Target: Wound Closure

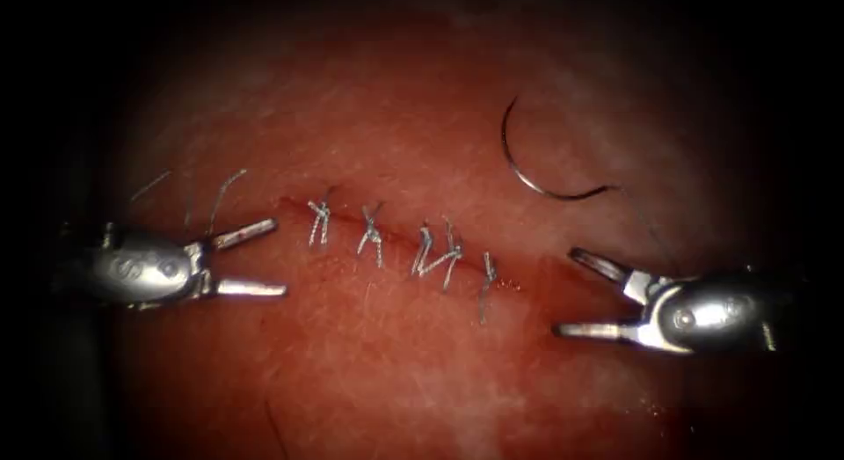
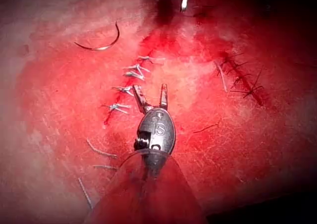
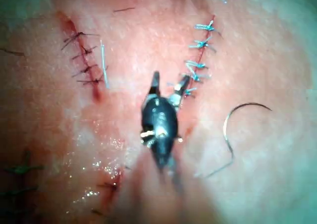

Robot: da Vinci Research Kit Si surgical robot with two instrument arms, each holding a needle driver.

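Both tools are hanging with jaws spread, holding nothing. Lying free on the tissue [image 1: 422, 372], right of the stitched cut [image 1: 396, 240], the thin dark curved needle [image 1: 538, 165] is sitting up-left of the right tool [image 1: 587, 295], well apart from the left tool [image 1: 264, 262].

The endoscope is looking down from above and in front at the tissue [image 1: 422, 363]. Each wrist camera is looking along its shaft from close up. All three are sharing the stitched cut [image 1: 396, 240] and the needle [image 1: 541, 165].
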